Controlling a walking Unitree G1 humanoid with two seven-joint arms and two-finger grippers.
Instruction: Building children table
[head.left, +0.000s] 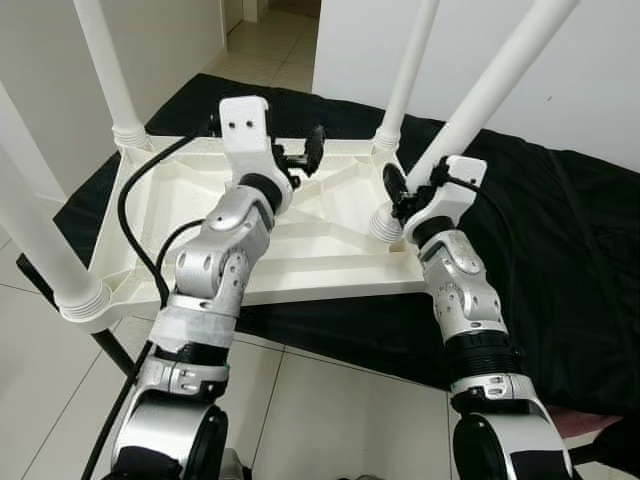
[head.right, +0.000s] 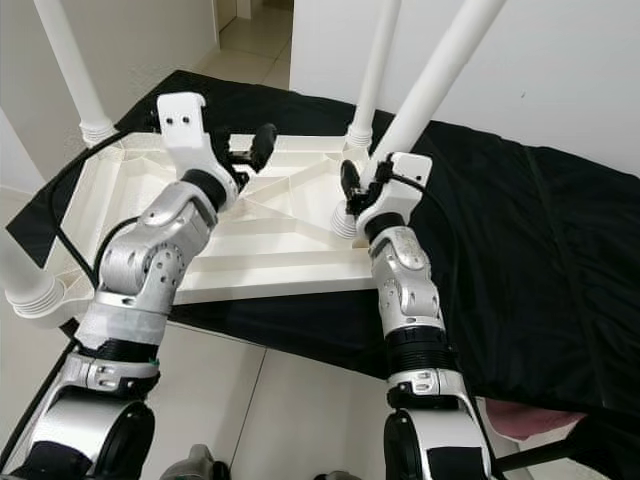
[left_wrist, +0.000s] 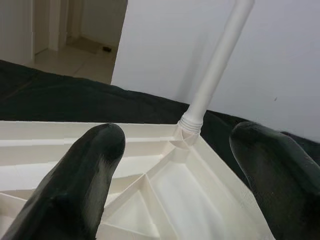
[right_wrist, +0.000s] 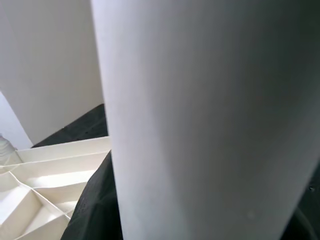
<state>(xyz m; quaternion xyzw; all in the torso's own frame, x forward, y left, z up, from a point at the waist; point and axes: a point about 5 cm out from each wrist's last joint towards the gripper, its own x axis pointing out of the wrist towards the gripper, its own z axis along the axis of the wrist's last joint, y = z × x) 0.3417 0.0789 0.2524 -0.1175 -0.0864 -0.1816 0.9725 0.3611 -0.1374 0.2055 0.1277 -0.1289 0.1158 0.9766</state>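
Left eye view, our upturned white tabletop (head.left: 300, 262) lying on a black cloth (head.left: 560, 260), three legs standing up, our right gripper (head.left: 398, 196) clamped around the loose fourth leg (head.left: 470, 110) near its base, our left gripper (head.left: 300, 155) spread wide, empty, above the ribbed underside.

White tabletop (head.left: 300, 262) with white legs (head.left: 493, 82), lying on a black cloth (head.left: 560, 250); silver arms (head.left: 215, 265) ending in black fingers (left_wrist: 80, 185); pale grey floor tiles (head.left: 330, 420) and white walls (head.left: 600, 90)
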